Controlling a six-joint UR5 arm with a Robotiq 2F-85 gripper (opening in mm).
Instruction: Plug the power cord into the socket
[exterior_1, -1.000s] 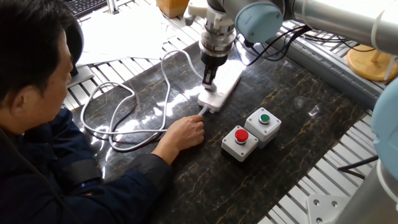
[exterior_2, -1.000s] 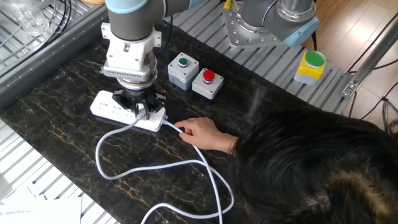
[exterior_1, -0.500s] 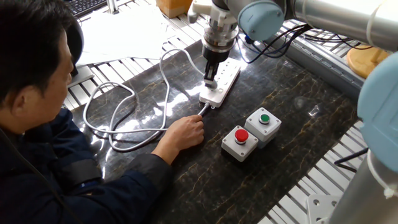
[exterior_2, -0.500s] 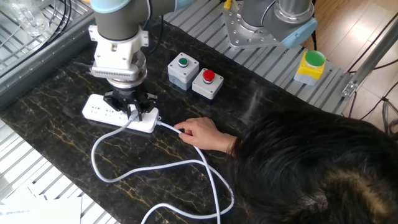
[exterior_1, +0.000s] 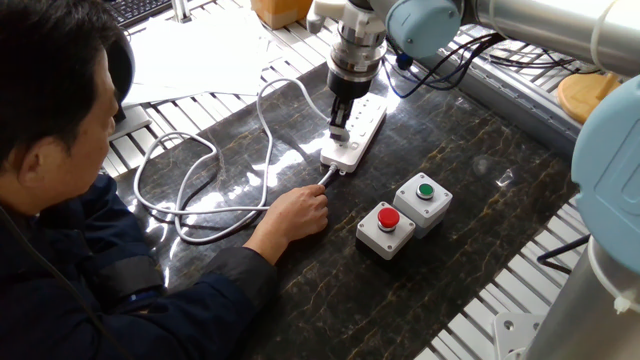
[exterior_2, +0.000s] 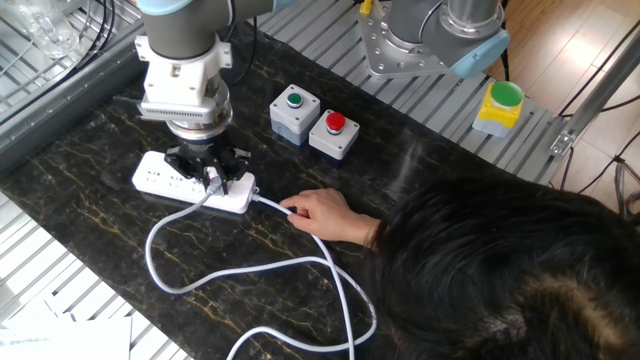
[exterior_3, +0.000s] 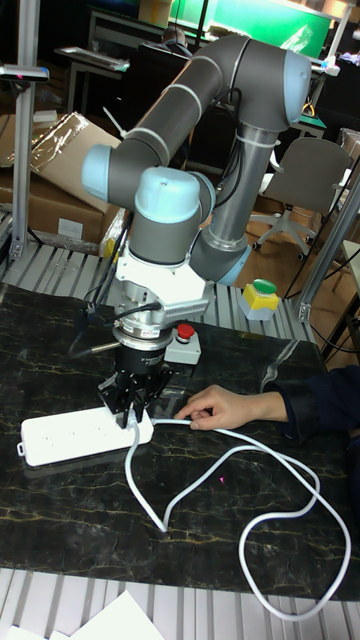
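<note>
The white power strip (exterior_1: 362, 127) (exterior_2: 162, 180) (exterior_3: 62, 436) lies on the dark marble mat, its socket rows facing up. My gripper (exterior_1: 340, 129) (exterior_2: 213, 181) (exterior_3: 131, 404) points straight down over the strip's end nearest the person. Its fingers are shut on the small white plug of the power cord (exterior_1: 196, 189) (exterior_2: 203, 278) (exterior_3: 223, 469), right at the strip's surface. How deep the plug sits in the socket is hidden by the fingers. From the plug the cord runs off in loose loops across the mat.
A person's hand (exterior_1: 300, 210) (exterior_2: 320, 213) (exterior_3: 214, 405) rests on the mat, pinching the cable at the strip's end. Two grey push-button boxes stand close by, red (exterior_1: 385, 228) (exterior_2: 333, 133) and green (exterior_1: 424, 198) (exterior_2: 293, 108). Slatted metal table edges surround the mat.
My gripper and the power strip under it slid together away from the button boxes, mostly in the first half second. The person's hand stayed where it was.
</note>
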